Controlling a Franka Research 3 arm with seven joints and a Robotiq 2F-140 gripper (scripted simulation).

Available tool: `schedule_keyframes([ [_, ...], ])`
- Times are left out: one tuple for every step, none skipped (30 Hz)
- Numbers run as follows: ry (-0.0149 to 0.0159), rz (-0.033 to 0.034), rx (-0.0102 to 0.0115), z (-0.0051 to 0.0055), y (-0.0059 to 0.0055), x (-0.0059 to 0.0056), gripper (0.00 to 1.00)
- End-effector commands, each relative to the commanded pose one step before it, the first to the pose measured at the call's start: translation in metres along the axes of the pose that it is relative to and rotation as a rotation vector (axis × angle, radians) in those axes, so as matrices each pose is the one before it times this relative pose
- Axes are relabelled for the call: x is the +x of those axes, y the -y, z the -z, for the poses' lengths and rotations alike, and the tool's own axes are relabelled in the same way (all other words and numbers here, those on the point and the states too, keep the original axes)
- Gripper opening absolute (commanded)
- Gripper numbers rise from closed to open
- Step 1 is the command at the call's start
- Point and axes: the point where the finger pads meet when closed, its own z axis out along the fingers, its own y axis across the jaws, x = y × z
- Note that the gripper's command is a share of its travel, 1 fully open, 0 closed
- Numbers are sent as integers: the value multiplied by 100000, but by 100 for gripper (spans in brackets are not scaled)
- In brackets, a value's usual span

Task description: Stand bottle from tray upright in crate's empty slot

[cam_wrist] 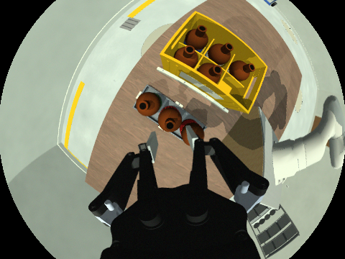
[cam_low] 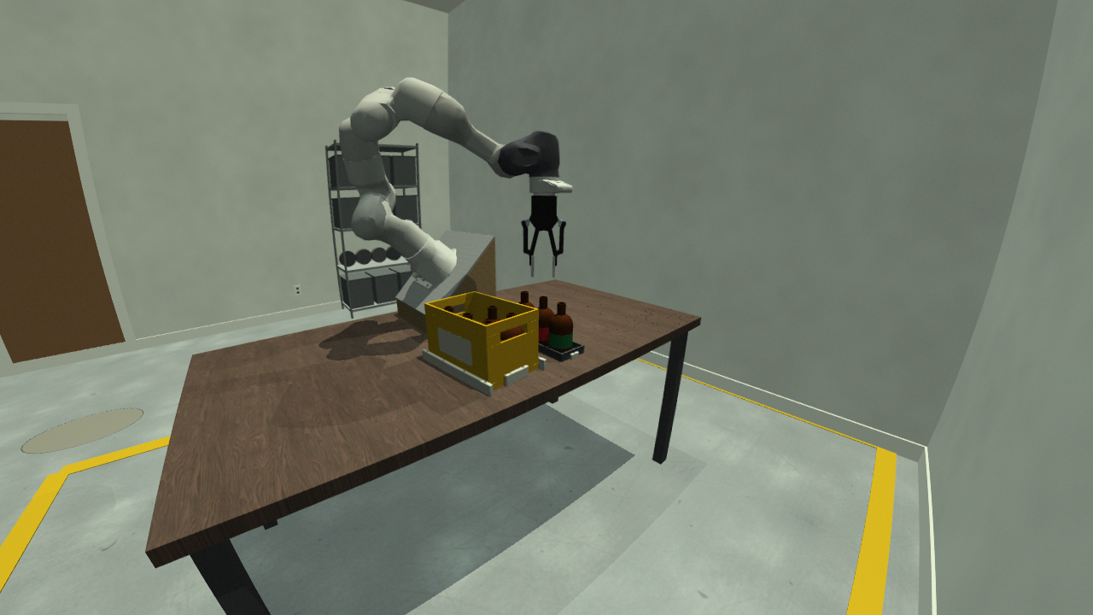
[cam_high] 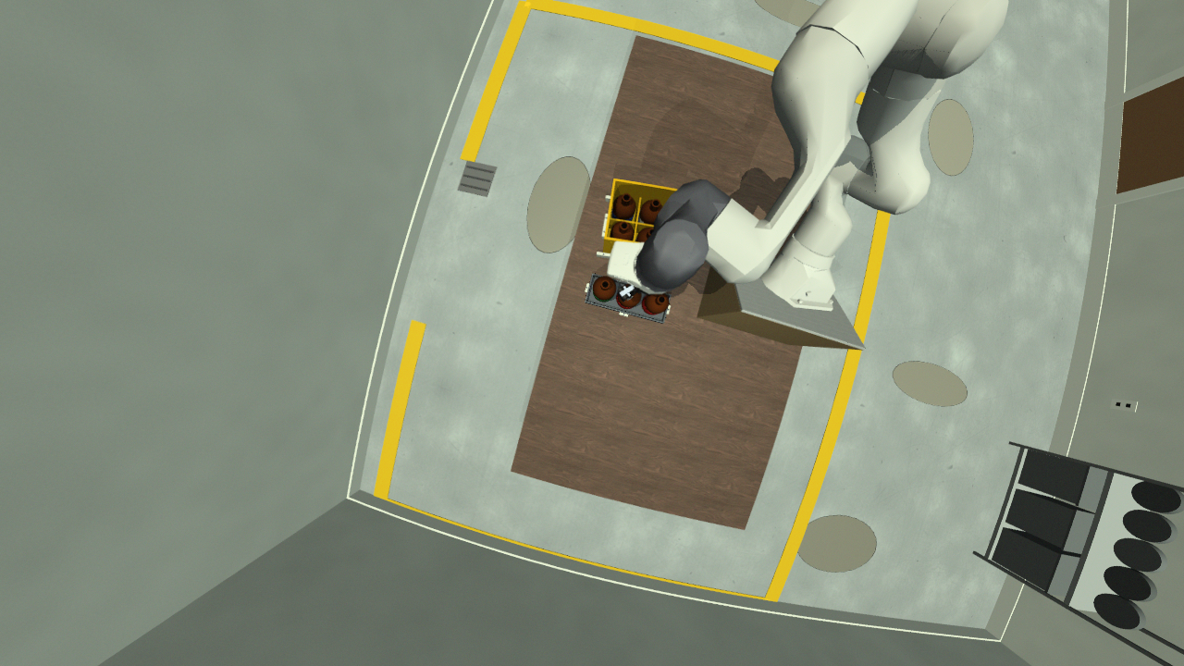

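A yellow crate (cam_high: pixel 616 186) (cam_low: pixel 473 348) (cam_wrist: pixel 257 83) holds several brown bottles; its one empty slot (cam_wrist: pixel 236 88) is at a corner on the side facing the tray. Beside it, a dark tray (cam_high: pixel 591 291) (cam_low: pixel 570 352) (cam_wrist: pixel 149 88) holds three brown bottles (cam_high: pixel 603 287) (cam_low: pixel 561 325) (cam_wrist: pixel 148 103) standing upright in a row. My gripper (cam_high: pixel 626 291) (cam_low: pixel 541 263) (cam_wrist: pixel 171 135) hangs well above the tray, over the middle bottle (cam_high: pixel 629 300) (cam_wrist: pixel 169 119). Its fingers are partly open with nothing between them. The right finger hides part of the third bottle.
The crate and tray stand near one long edge of the wooden table (cam_high: pixel 654 413) (cam_low: pixel 343 397). White strips (cam_low: pixel 458 374) lie along the crate's foot. The arm's wedge-shaped base (cam_high: pixel 770 318) (cam_low: pixel 477 252) stands at the opposite edge. A shelf rack is behind.
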Motion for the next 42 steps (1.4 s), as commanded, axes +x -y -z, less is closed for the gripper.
schedule_keyframes([
  [44, -766, 119, -217, 85, 29, 38],
  [-18, -9, -8, -65, 2, 2, 38],
  [-20, -10, -9, -73, 2, 2, 38],
  [-13, -7, -6, -79, 3, 2, 38],
  [0, 0, 0, 0, 0, 0, 38],
  [0, 0, 0, 0, 0, 0, 38],
  [0, 0, 0, -84, 3, 3, 38],
  [0, 0, 0, -91, 4, 3, 38],
  [0, 0, 0, -98, 4, 3, 38],
  [0, 0, 0, -104, 4, 3, 38],
  [0, 0, 0, -111, 4, 3, 38],
  [0, 0, 0, -117, 5, 4, 38],
  [0, 0, 0, -122, 5, 4, 38],
  [0, 0, 0, -126, 4, 3, 38],
  [0, 0, 0, -131, 5, 4, 38],
  [0, 0, 0, -135, 5, 4, 38],
  [0, 0, 0, -138, 5, 4, 38],
  [0, 0, 0, -140, 5, 4, 38],
  [0, 0, 0, -143, 6, 4, 38],
  [0, 0, 0, -144, 5, 4, 38],
  [1, 0, 0, -145, 5, 4, 38],
  [0, 0, 0, 0, 0, 0, 38],
  [0, 0, 0, 0, 0, 0, 38],
  [-1, 0, 0, -145, 6, 5, 38],
  [0, 0, 0, -144, 5, 4, 38],
  [1, 0, 0, -143, 5, 4, 38],
  [0, 0, 0, -142, 6, 4, 38],
  [0, 0, 0, -139, 5, 4, 38],
  [0, 0, 0, -136, 5, 4, 38],
  [0, 0, 0, -132, 5, 4, 38],
  [0, 0, 0, -128, 5, 4, 38],
  [0, 0, 0, -123, 5, 4, 38],
  [0, 0, 0, -118, 4, 3, 38],
  [0, 0, 0, -111, 4, 3, 38],
  [0, 0, 0, -104, 4, 3, 38],
  [0, 0, 0, -98, 4, 3, 38],
  [0, 0, 0, -91, 3, 3, 38],
  [0, 0, 0, -84, 3, 2, 38],
  [0, 0, 0, 0, 0, 0, 38],
  [0, 0, 0, 0, 0, 0, 38],
  [0, 0, 0, -75, 3, 2, 38],
  [0, 0, 0, -68, 3, 2, 38],
])
